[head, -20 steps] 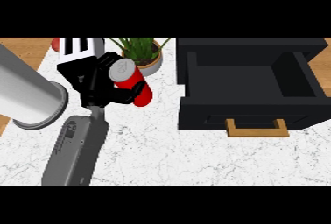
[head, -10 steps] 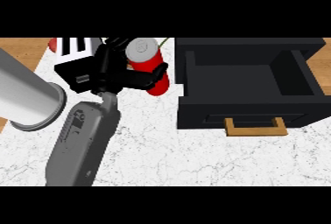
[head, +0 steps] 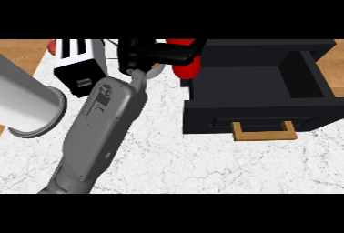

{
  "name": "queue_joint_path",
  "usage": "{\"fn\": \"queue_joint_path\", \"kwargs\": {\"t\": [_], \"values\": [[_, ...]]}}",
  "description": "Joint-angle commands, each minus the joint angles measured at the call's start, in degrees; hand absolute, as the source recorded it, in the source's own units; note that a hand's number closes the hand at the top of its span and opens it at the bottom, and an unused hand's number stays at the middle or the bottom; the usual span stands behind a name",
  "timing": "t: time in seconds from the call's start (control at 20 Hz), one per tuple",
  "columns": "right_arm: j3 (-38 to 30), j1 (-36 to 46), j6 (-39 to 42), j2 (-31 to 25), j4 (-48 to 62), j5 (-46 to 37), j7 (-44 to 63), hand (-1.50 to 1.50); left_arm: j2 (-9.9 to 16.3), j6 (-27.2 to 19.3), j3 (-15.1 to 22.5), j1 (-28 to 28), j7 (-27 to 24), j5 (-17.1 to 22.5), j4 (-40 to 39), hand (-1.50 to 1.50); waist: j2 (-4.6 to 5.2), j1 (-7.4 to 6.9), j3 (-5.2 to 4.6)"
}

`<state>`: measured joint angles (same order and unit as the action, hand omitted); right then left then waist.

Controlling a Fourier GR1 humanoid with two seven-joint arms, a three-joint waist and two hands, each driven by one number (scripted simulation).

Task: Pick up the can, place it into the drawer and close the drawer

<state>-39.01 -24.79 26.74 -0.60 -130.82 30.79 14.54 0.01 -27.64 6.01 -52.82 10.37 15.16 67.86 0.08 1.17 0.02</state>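
Hand: our left hand (head: 158, 53) was curled round the red can (head: 186, 68) | Relation: can sat at the open drawer's (head: 259, 84) left edge, cavity lying rightward.

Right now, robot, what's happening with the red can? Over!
Left hand shut on red can, carried at the open black drawer's left rim. Right hand not visible. Nothing in the way.

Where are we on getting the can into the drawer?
Pickup looks done: the hand is curled round the red can and holds it off the counter, at the open black drawer's left wall. Left to do: carry it over the drawer, release it inside, then push the drawer shut by its front with the wooden handle.
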Motion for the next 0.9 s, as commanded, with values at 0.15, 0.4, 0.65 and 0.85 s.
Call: {"fn": "queue_joint_path", "kwargs": {"t": [0.15, 0.4, 0.65, 0.85], "values": [[-0.2, 2.0, 1.4, -0.7, 2.7, -1.0, -0.6, -1.50, 0.0, -4.8, 3.7, -8.9, -6.6, 6.3, -12.7, 1.50, 0.25, 0.77, 0.01], [0.9, 1.8, -0.9, -0.1, -0.1, -1.1, 0.7, -1.50, 0.0, -4.1, 3.4, -15.1, -4.5, 8.1, -17.2, 1.50, 0.14, 0.38, 0.01], [3.2, 0.2, -0.8, 0.5, -0.6, -2.0, -0.4, -1.50, 0.0, -11.3, 10.3, -20.3, -6.2, 14.2, -21.1, 1.50, 0.19, 1.52, 0.05], [4.1, -0.9, -1.5, 0.6, -0.6, -2.5, -1.6, -1.50, 0.0, -8.9, 8.8, -24.3, -8.9, 17.0, -28.2, 1.50, 0.35, 1.95, 0.06]]}}
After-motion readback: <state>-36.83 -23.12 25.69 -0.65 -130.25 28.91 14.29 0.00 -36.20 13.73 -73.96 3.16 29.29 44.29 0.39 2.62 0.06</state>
